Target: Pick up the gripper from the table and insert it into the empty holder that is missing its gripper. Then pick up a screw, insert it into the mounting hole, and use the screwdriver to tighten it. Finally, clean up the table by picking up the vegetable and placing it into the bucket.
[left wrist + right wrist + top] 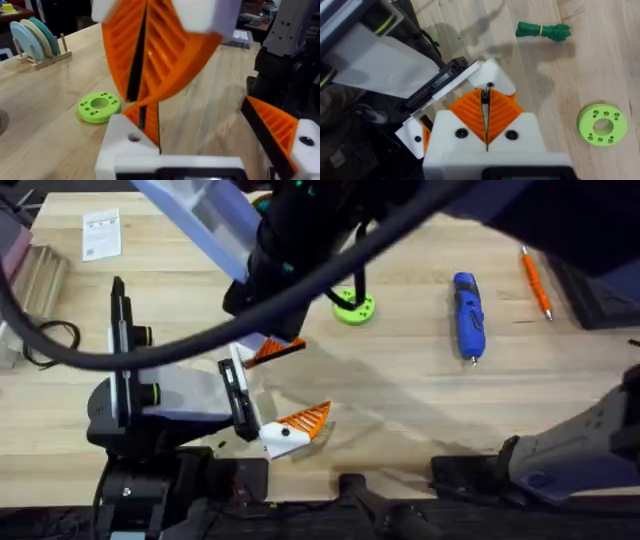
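Two tools are brought together over the light, plank-grained desk, to the left of a bright green round disc with holes and nearer the arm bases than it is. The left tool is held wide: one finger carries a white block with an orange ribbed wedge, while the other ends in the holder, a plain white plastic block with a small round hole and an orange ribbed tip set in it. The right tool is lowered onto that holder from above, its two orange ribbed pads pressed to a narrow dark slit. The gripper tip, a small orange wedge, is seen projecting from beneath those pads against the holder's side, and a small screw appears to be pinched by them. How far the tip is seated in the holder cannot be told. The screwdriver, fat, blue and pen-shaped with a silver tip, is laid flat on the wood to the right of the disc, and a thin orange pen-like tool is laid farther right again. The vegetable, dark green, slender and knotted at one leafy end, is found on bare wood well apart from the disc.
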Action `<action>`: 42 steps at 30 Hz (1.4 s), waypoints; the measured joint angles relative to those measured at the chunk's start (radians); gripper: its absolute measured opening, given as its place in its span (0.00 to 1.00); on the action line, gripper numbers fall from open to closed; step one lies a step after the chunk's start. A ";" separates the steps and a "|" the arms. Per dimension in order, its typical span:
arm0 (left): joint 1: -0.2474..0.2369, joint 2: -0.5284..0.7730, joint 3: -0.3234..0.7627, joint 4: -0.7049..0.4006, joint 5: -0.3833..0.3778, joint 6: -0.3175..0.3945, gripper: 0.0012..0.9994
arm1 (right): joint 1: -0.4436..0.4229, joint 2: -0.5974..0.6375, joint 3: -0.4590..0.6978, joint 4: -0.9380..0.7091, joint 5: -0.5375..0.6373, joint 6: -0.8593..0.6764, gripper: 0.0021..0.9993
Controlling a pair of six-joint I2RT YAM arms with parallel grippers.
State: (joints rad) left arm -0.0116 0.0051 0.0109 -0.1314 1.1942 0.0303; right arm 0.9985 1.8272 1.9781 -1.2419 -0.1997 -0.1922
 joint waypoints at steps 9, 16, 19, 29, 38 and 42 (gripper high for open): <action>0.000 0.000 0.000 0.000 0.000 0.000 0.99 | 0.000 0.030 0.000 0.000 0.000 0.000 0.00; 0.000 0.000 0.000 0.000 0.000 0.000 0.99 | -0.001 0.030 0.000 0.000 0.000 0.000 0.00; 0.000 0.000 0.000 0.000 0.000 0.000 0.99 | -0.001 0.030 0.000 0.000 0.007 0.000 0.00; 0.000 0.000 0.000 0.000 0.000 0.000 0.99 | -0.002 0.030 0.000 -0.001 0.027 -0.003 0.00; 0.000 0.000 0.000 0.000 0.000 0.000 0.99 | -0.002 0.030 0.000 -0.001 0.027 -0.003 0.00; 0.000 0.000 0.000 0.000 0.000 0.000 0.99 | -0.002 0.030 0.000 -0.001 0.027 -0.003 0.00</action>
State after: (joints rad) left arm -0.0116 0.0054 0.0109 -0.1314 1.1942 0.0303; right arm 0.9966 1.8572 1.9785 -1.2425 -0.1730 -0.1951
